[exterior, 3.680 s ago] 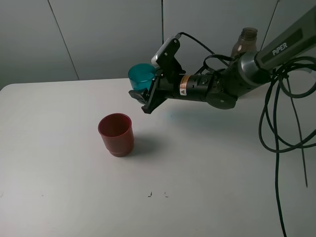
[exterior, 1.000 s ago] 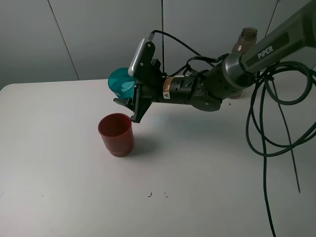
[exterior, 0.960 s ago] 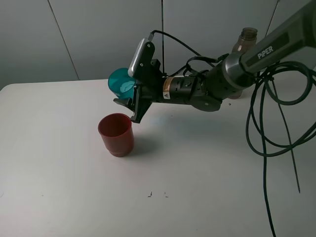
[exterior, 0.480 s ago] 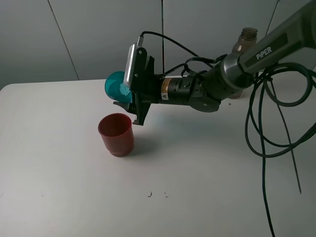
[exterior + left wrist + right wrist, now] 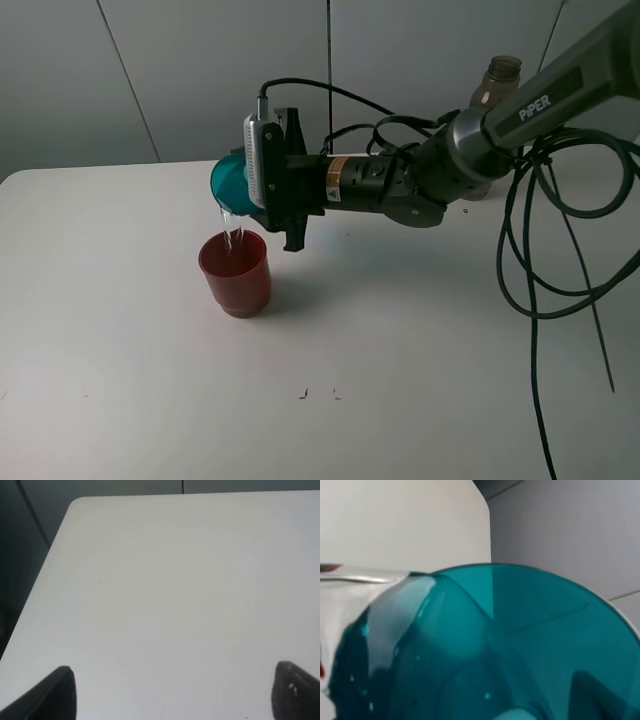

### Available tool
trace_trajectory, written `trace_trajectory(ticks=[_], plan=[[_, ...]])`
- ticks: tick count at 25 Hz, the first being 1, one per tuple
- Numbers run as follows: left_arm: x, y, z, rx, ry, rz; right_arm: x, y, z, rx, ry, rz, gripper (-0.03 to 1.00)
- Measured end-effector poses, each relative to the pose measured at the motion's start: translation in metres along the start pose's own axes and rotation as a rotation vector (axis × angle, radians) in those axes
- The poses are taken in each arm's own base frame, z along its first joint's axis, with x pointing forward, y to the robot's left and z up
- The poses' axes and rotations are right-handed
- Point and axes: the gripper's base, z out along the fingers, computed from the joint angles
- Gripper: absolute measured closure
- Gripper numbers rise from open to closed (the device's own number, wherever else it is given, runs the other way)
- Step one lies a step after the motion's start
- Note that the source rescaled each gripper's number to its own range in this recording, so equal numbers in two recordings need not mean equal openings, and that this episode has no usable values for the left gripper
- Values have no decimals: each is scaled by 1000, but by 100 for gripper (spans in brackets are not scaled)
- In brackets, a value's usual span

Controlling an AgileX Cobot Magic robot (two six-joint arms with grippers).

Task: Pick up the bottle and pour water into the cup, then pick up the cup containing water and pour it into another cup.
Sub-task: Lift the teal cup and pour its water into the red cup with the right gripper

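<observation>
Your right gripper (image 5: 272, 185) pinches the teal cup (image 5: 228, 180) by its side wall, tipped in the air over the red cup (image 5: 236, 272) left of the tabletop's (image 5: 420, 380) middle, water (image 5: 232, 235) streaming down; the bottle (image 5: 497, 85) stands near the far right corner. Judge the teal cup light, thin-walled and probably slick when wet; hold it mid-wall, gently; your left gripper's (image 5: 177, 692) fingers are spread on nothing.

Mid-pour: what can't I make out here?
Water level in the red cup: exterior high, opaque wall hides it.
Lower bottle: exterior high, behind the right arm.
Left end effector: left wrist, edge cuts all but fingertips.
Grip on the teal cup: right wrist, cup fills view.
</observation>
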Motion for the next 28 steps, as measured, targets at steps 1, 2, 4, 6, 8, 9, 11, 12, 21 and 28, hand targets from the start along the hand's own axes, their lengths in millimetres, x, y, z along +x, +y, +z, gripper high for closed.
trace_trajectory(ticks=[1,2,4,6,8,9,11,12,21,28], plan=[[0,0,0,0,0,0,0,0,0,4,3,-4,89],[0,0,0,0,0,0,0,-1,0,7,6,-11,89],[0,0,0,0,0,0,1,-1,0,11,9,-30,89],[0,0,0,0,0,0,0,-1,0,16,13,-50,89],[0,0,0,0,0,0,1,-1,0,17,15,-73,89],[0,0,0,0,0,0,1,-2,0,20,15,-84,89],[0,0,0,0,0,0,1,-2,0,20,15,-102,89],[0,0,0,0,0,0,1,-2,0,20,15,-116,89],[0,0,0,0,0,2,0,-2,0,25,17,-217,89],[0,0,0,0,0,2,-1,-5,0,35,14,-304,89]])
